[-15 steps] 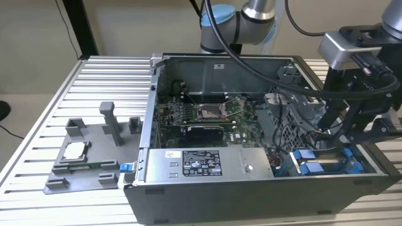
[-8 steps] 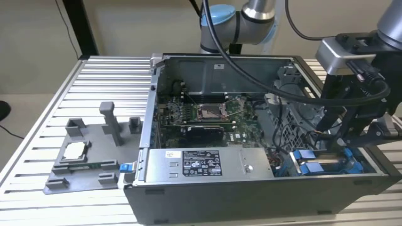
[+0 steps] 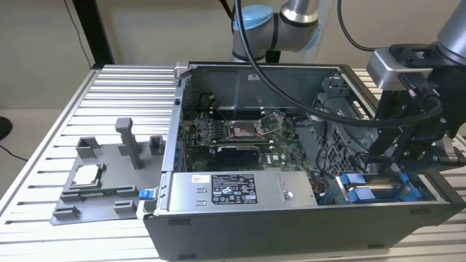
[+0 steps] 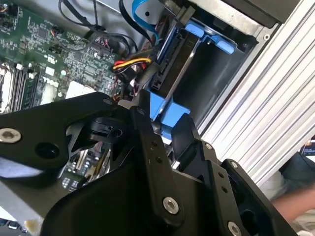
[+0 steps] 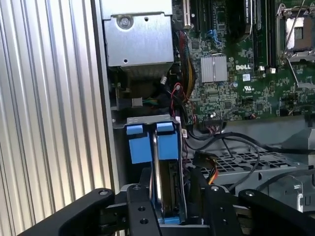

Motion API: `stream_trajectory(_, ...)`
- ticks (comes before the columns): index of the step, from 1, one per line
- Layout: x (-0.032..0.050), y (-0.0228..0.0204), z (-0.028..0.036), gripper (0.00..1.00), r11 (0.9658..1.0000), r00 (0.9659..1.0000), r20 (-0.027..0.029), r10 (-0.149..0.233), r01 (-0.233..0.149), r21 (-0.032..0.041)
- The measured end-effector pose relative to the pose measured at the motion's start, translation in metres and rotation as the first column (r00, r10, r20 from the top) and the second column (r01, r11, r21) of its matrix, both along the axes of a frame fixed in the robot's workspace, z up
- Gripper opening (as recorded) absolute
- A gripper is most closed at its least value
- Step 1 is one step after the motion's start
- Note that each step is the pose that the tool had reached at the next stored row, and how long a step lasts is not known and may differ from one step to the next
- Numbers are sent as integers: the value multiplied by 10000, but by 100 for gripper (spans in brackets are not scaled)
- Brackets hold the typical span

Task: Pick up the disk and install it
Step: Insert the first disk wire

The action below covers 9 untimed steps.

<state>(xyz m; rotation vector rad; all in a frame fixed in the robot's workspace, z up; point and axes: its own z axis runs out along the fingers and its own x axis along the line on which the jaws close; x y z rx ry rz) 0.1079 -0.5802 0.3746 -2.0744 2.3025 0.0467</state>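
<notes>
In the exterior view the end effector [image 3: 407, 164] is down inside the open computer case [image 3: 240, 234] at its near corner on the exterior view's right, over the blue-bracketed disk [image 3: 378, 191] in the drive bay; the step in hand looks like installing, with the pick-up already done. The grey fixture tray [image 3: 95, 188] on the worktop [image 3: 109, 98] holds a small square chip [image 3: 86, 174]. In the second wrist view the disk [image 4: 170, 110] stands on edge in the bay, its blue bracket between the black fingers [image 4: 147, 147]. In the first wrist view the fingers [image 5: 140, 196] flank the disk [image 5: 162, 147] closely and are open around it. Finishing seems to call for a straight, steady push along the bay, clear of the nearby cables [image 5: 216, 142].
</notes>
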Motion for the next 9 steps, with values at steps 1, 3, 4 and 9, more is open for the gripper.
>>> stream_trajectory(1, 2, 1, -9, 100, 10000, 10000, -1, -67, 67, 2)
stream_trajectory(3, 2, 11, -28, 100, 9999, 9999, -1, -138, 138, 14)
stream_trajectory(4, 3, 19, -39, 100, 9999, 9999, 0, -155, 155, 29)
stream_trajectory(9, 3, 46, -60, 100, 9990, 9998, 17, -206, 205, 388)
